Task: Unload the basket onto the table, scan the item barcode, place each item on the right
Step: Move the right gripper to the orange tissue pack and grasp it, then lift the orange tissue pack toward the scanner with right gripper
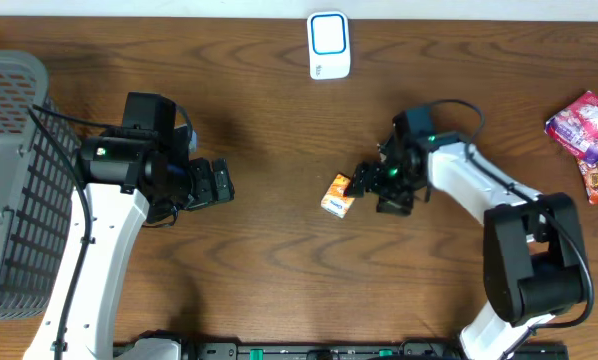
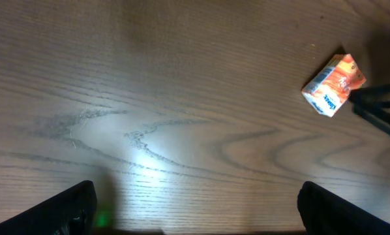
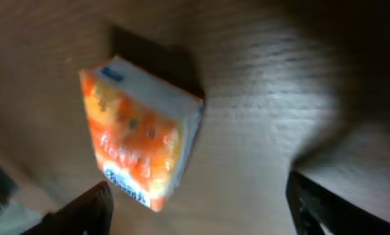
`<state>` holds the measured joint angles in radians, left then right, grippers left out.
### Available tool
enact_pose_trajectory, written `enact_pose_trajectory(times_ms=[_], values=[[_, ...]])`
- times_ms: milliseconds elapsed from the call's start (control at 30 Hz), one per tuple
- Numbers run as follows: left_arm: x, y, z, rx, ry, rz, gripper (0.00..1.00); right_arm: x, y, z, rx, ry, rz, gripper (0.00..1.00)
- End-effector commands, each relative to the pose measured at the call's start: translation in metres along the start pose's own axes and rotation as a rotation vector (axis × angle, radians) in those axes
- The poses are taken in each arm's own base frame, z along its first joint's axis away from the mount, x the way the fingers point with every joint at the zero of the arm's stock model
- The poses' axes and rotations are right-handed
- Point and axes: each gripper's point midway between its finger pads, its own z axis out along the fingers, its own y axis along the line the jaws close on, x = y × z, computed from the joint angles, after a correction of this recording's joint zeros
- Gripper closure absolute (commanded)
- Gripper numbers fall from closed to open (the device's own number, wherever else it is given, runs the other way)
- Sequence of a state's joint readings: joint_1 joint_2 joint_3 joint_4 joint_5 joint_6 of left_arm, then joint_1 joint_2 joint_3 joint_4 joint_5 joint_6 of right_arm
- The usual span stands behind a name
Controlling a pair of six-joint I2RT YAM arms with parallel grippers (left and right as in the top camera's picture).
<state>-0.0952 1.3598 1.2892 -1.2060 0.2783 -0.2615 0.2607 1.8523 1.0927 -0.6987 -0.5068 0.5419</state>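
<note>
Left gripper hangs wide open and empty. White scanner sits at the far edge; 1 orange box lies mid-table (barcode not visible). Right gripper has its jaws apart beside it, unclamped. Grasping is in hand; next it likely needs a square close, then a lift toward the scanner.

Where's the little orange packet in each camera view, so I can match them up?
Overhead: the orange packet lies near the middle of the picture, just left of the right end effector.
Left wrist: the packet sits at the upper right.
Right wrist: the packet is left of centre, large and close.
Shared landmark: the right end effector's dark fingers near the packet show in all three.
</note>
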Motion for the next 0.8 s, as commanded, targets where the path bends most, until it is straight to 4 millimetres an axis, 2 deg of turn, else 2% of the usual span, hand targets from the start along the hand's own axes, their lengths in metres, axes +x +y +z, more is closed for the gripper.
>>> enact_pose_trajectory(times_ms=[0, 133, 333, 433, 633, 700, 733, 767], values=[[0.000, 0.002, -0.001, -0.011, -0.002, 0.004, 0.02, 0.013, 0.002, 0.021, -0.019, 0.015, 0.093, 0.28], [0.000, 0.002, -0.001, -0.011, -0.002, 0.003, 0.02, 0.010, 0.006, 0.030, -0.036, -0.023, 0.093, 0.35], [0.000, 0.002, -0.001, -0.011, -0.002, 0.003, 0.02, 0.002, -0.011, 0.034, 0.054, -0.095, 0.130, 0.49], [0.000, 0.002, -0.001, -0.011, -0.002, 0.004, 0.02, 0.001, -0.019, 0.036, 0.086, -0.114, 0.132, 0.62], [0.000, 0.002, -0.001, -0.011, -0.002, 0.003, 0.02, -0.003, -0.026, 0.042, 0.086, -0.158, 0.105, 0.64], [0.000, 0.002, -0.001, -0.011, -0.002, 0.004, 0.02, 0.001, -0.028, 0.046, 0.077, -0.149, 0.105, 0.92], [0.000, 0.002, -0.001, -0.011, -0.002, 0.004, 0.02, 0.003, -0.028, 0.046, 0.074, -0.140, 0.106, 0.99], [0.000, 0.002, -0.001, -0.011, -0.002, 0.004, 0.02, 0.005, -0.027, 0.047, 0.067, -0.126, 0.097, 0.99]])
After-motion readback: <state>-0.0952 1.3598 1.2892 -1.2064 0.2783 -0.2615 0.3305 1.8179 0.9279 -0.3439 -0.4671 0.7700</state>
